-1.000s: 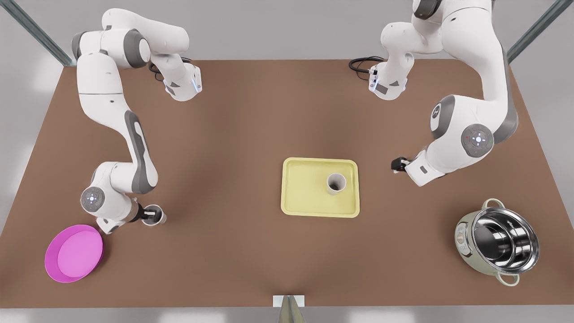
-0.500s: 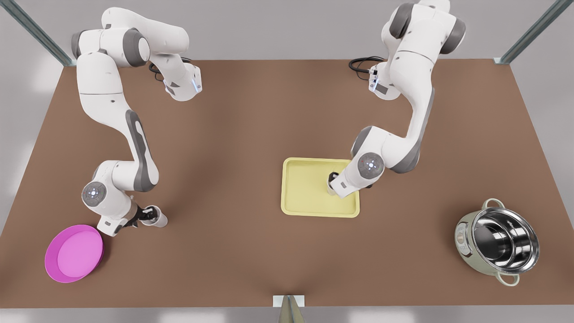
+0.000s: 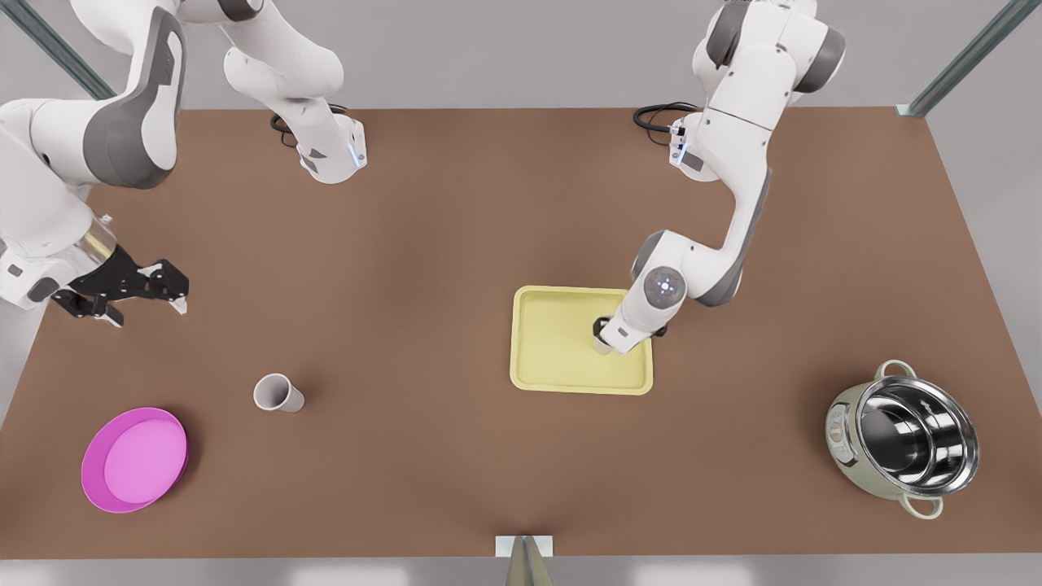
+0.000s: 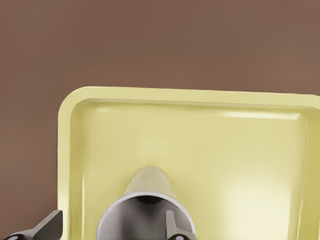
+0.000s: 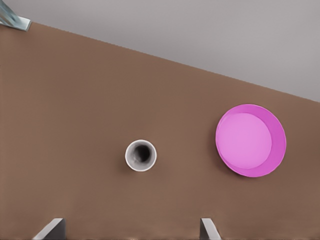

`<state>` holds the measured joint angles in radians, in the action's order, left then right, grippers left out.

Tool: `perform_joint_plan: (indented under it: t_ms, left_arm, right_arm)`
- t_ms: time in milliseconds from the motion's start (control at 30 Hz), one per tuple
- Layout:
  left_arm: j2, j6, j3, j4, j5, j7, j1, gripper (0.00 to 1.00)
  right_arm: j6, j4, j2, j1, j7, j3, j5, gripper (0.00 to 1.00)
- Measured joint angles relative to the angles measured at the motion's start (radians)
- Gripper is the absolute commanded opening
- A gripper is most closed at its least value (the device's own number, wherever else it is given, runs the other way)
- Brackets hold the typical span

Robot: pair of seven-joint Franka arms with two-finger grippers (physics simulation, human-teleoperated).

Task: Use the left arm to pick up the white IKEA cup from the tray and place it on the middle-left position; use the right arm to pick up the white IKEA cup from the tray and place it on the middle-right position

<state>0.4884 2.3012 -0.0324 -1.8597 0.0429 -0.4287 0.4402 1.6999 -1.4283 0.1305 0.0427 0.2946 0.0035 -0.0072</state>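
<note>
- Left hand [image 3: 603, 332]: low over the tray [image 3: 553, 346], at a white cup [image 4: 137, 212] that stands upright toward the tray's side on the front view's right. In the left wrist view one finger [image 4: 172, 227] appears to sit inside the cup's mouth and the other lies outside the wall, with a gap between that finger and the wall. The hand reads as spread, not yet clamped.
- Right hand [image 3: 146, 309]: raised above the counter [image 3: 423, 244] near the front view's left edge, fingers parted and holding nothing.
- Second white cup [image 3: 277, 394]: upright on bare counter, free of both hands, near the pink plate [image 3: 134, 460] but apart from it.
- Steel pot [image 3: 902, 439]: at the front view's right, well apart from the tray.
- Risk 1: a pinch on a single thin wall grips off-centre. If the fingers close unevenly, the cup may be pushed across the tray or tipped before it is secured.
- Risk 2: a lift from such a hold could let the cup swing or slip, since its weight hangs to one side of the fingers.
- Risk 3: dragging the cup low could catch it on the tray's raised rim.
</note>
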Motion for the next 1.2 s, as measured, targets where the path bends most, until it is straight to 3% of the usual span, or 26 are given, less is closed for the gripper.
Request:
perform_joint_plan:
  t_ms: [233, 267, 333, 400, 600, 767, 967, 1200]
  left_arm:
    - [0.02, 0.038, 0.001, -0.013, -0.004, -0.034, 0.0, 1.0]
    - [0.023, 0.041, 0.001, -0.014, -0.005, -0.038, 0.0, 0.95]
    - [0.025, 0.046, 0.002, -0.013, -0.006, -0.045, 0.0, 0.67]
    - [0.027, 0.05, 0.002, -0.01, -0.006, -0.053, 0.0, 0.52]
    - [0.027, 0.054, 0.004, 0.001, -0.001, -0.073, -0.001, 0.22]
    - [0.002, 0.015, 0.02, 0.059, -0.004, -0.092, -0.001, 0.2]
    - [-0.034, -0.124, 0.218, 0.143, 0.047, -0.036, -0.088, 0.2]
    - [0.062, -0.01, 0.233, 0.144, 0.057, 0.098, -0.203, 0.2]
  right_arm:
    - [-0.142, 0.005, -0.003, -0.012, -0.072, 0.0, -0.001, 1.0]
    - [-0.152, 0.008, -0.003, -0.011, -0.08, -0.004, 0.0, 1.0]
    - [-0.167, 0.012, -0.004, 0.002, -0.095, -0.003, 0.0, 1.0]
    - [-0.178, 0.013, -0.003, 0.007, -0.11, -0.001, 0.0, 1.0]
    - [-0.196, 0.013, -0.002, 0.0, -0.143, -0.002, 0.001, 1.0]
    - [-0.2, 0.015, -0.002, 0.0, -0.164, -0.005, 0.001, 1.0]
    - [-0.2, 0.015, -0.002, 0.004, -0.182, -0.005, 0.0, 1.0]
    - [-0.2, 0.015, -0.001, 0.001, -0.197, -0.002, -0.001, 1.0]
